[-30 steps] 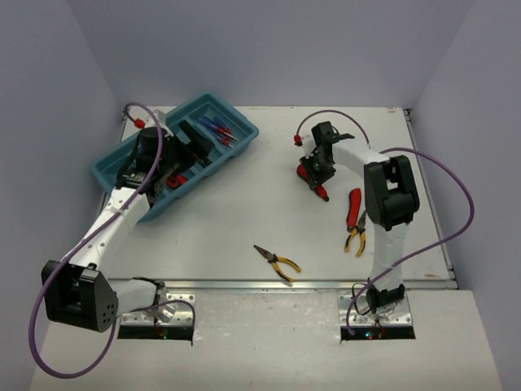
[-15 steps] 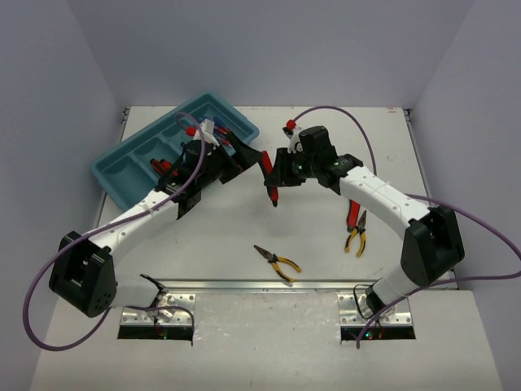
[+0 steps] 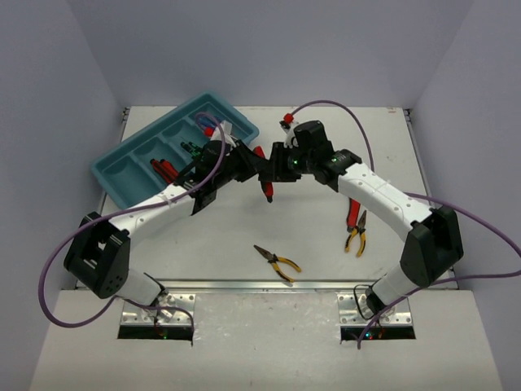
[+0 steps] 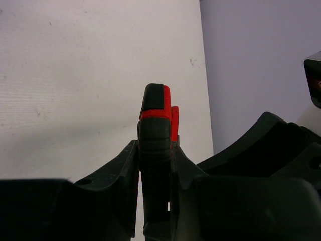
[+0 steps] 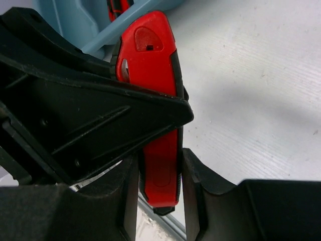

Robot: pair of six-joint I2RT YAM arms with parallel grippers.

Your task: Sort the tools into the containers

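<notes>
A red-and-black-handled tool (image 3: 264,173) hangs in the air above the table's middle, tip pointing down. Both grippers grip it from opposite sides. My left gripper (image 3: 253,165) pinches its handle (image 4: 155,118) between both fingers. My right gripper (image 3: 275,165) is shut on the lower part of the same tool (image 5: 159,165). The left arm's finger (image 5: 85,110) crosses in front of it in the right wrist view. The teal tray (image 3: 120,174) lies at the back left. It holds blue-handled screwdrivers (image 3: 208,124), dark-handled screwdrivers (image 3: 190,149) and a red-handled tool (image 3: 164,169) in separate compartments.
A red utility knife and yellow-handled pliers (image 3: 356,238) lie together on the table at the right. Another pair of yellow-handled pliers (image 3: 279,262) lies near the front edge. Purple cables loop off both arms.
The right arm carried the red tool left to the table's middle. The left arm swung out from over the tray to meet it, and its jaws closed on the tool.
</notes>
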